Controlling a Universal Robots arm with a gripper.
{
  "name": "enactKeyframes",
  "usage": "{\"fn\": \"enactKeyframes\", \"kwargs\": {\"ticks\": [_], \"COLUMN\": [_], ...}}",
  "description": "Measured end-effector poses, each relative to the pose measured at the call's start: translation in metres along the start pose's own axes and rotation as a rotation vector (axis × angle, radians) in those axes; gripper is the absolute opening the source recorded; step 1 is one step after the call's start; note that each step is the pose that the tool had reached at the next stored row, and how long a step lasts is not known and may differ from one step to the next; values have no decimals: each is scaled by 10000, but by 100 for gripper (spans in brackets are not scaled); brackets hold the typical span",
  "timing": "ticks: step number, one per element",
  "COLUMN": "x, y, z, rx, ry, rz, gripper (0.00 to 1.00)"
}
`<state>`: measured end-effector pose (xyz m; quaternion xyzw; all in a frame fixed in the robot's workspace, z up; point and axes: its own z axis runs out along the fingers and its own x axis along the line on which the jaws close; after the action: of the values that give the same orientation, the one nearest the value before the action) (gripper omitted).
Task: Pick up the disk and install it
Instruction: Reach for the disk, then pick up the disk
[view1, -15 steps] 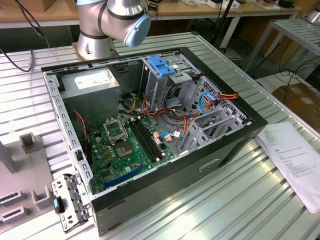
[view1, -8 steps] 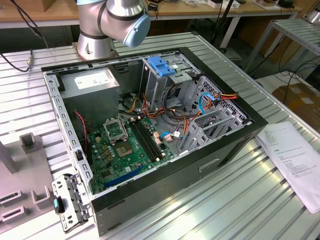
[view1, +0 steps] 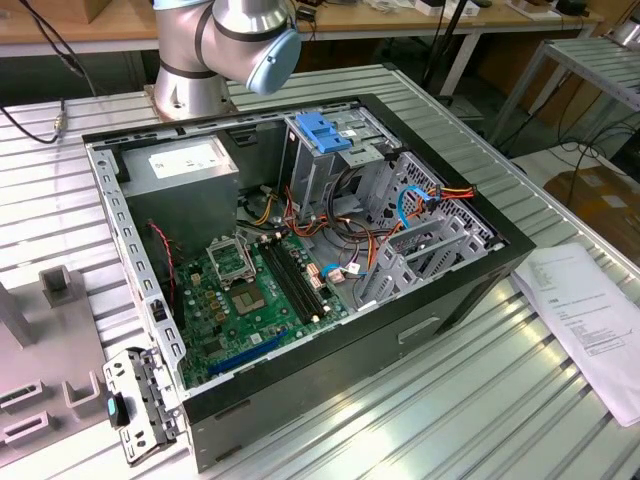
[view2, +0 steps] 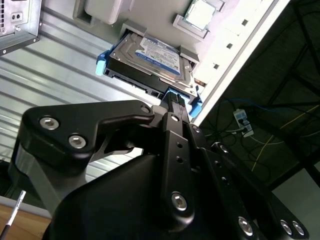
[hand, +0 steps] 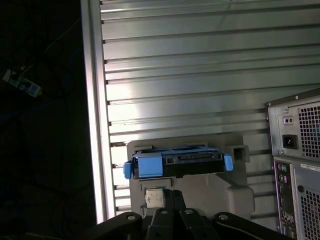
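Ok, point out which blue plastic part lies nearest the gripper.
The blue rail framing the disk, right ahead of the gripper in the second wrist view. The other, the blue latch, sits atop the drive cage.

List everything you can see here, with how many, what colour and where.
table: one, silver, slatted
holder: one, grey, on the table
disk: one, silver, blue rail, in the holder
chip: one, silver, in the holder by the disk
case: one, black, open, on the table
motherboard: one, green, inside the case
power supply: one, grey, inside the case
drive cage: one, grey, inside the case
latch: one, blue, atop the drive cage
paper: one, white, on the table, exterior view's right
arm: one, grey, by the case
gripper: one, black, near the disk
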<state>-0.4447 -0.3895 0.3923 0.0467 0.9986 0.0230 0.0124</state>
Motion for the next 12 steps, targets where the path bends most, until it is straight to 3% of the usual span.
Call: {"fn": "enactKeyframes", "kwargs": {"ticks": [5,6,7,10,12], "x": [2,3,2,2,2], "y": [0,0,0,-1,-1], "z": [0,0,0,0,0], "rx": [-3,-9,-23,-47,-55], "ry": [5,20,48,96,113], "rz": [-114,-408,-1009,-2049,-2404], "gripper": [11,11,11,11,11]}}
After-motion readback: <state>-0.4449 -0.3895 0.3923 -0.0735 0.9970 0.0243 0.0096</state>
